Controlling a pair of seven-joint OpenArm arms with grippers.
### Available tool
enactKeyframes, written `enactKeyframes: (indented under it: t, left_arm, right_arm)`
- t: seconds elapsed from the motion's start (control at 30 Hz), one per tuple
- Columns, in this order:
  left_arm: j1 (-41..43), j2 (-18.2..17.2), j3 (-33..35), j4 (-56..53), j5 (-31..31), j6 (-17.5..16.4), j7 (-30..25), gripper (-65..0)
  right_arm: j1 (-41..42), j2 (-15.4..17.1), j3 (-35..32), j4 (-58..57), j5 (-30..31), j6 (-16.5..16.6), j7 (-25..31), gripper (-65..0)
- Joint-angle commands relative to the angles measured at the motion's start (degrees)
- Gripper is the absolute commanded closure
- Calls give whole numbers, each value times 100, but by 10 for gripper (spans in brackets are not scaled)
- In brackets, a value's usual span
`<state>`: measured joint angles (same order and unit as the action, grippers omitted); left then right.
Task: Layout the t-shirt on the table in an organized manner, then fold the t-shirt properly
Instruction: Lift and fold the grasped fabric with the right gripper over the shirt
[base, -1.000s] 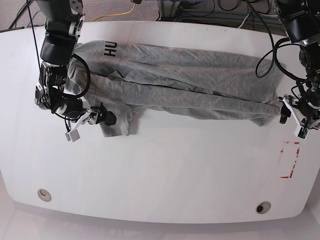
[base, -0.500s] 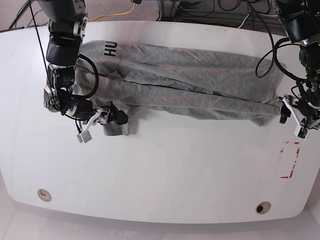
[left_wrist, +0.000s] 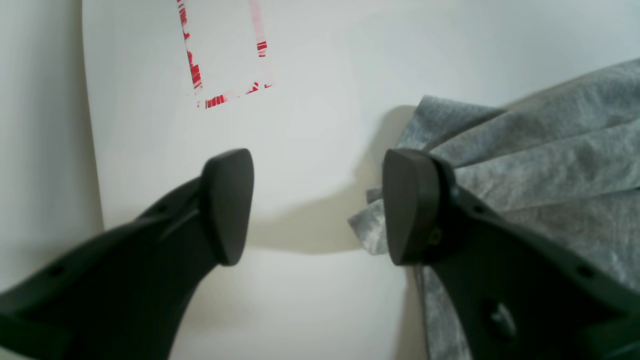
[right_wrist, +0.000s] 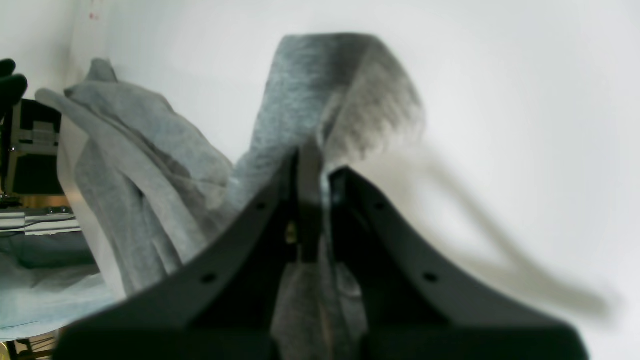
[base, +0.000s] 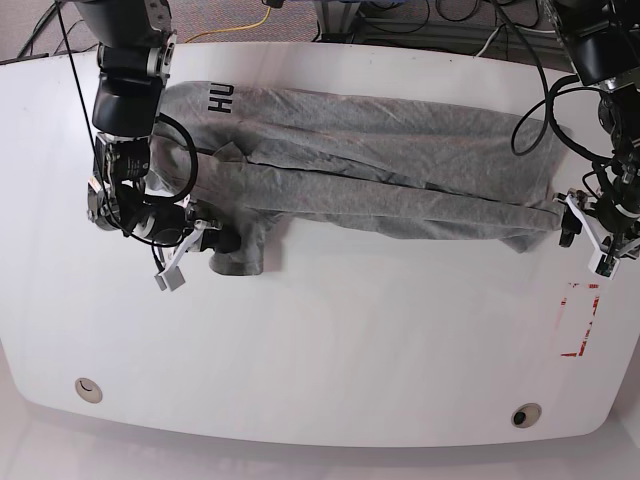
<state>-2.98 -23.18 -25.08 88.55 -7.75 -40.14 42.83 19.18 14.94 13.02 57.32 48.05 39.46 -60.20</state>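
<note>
Layout stage, folding not begun. Shirt (base: 370, 165) lies bunched lengthwise across the surface (base: 330, 350). Right tool (right_wrist: 312, 172) clamped on a sleeve; left tool (left_wrist: 310, 205) spread apart, hem corner beside one finger.

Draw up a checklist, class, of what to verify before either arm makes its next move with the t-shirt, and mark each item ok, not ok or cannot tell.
1. Right gripper has cloth between its jaws: ok, shut on a fold of the t-shirt.
2. That grip takes one layer only: cannot tell, the fold hides it.
3. Left gripper holds the hem corner: not ok, jaws open with bare table between them, cloth beside one jaw.
4. T-shirt lies flat and spread: not ok, bunched lengthwise and wrinkled.
5. Whole t-shirt on the table: ok in the base view.
</note>
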Motion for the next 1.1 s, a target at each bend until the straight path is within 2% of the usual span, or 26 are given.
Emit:
enactKeyframes:
  t: [0.0,0.27,0.5,0.73,1.07]
  left_arm:
    - [-93,-104,-28,81,-47,14,-103,-386]
    - [-93,-104,-28,81,-47,14,-103,-386]
    - [-93,-104,-28,-42,-47,14,-103,-386]
    - [-93,-104,-28,-209,-47,14,-111,-386]
    - [-102,-95,174,-288,-47,14,-120,-386]
  right_arm:
    - [170,75,30,206,166,54,-67,-3]
    - [12,-39,65,1393,316,54,-903,0]
    - [-472,-153,259,2316,1423,54,-1659,0]
    - [-1272,-109,241,2721,2241,54,-1711,0]
    - [-2300,-101,171,3415,2760,54,-1980,0]
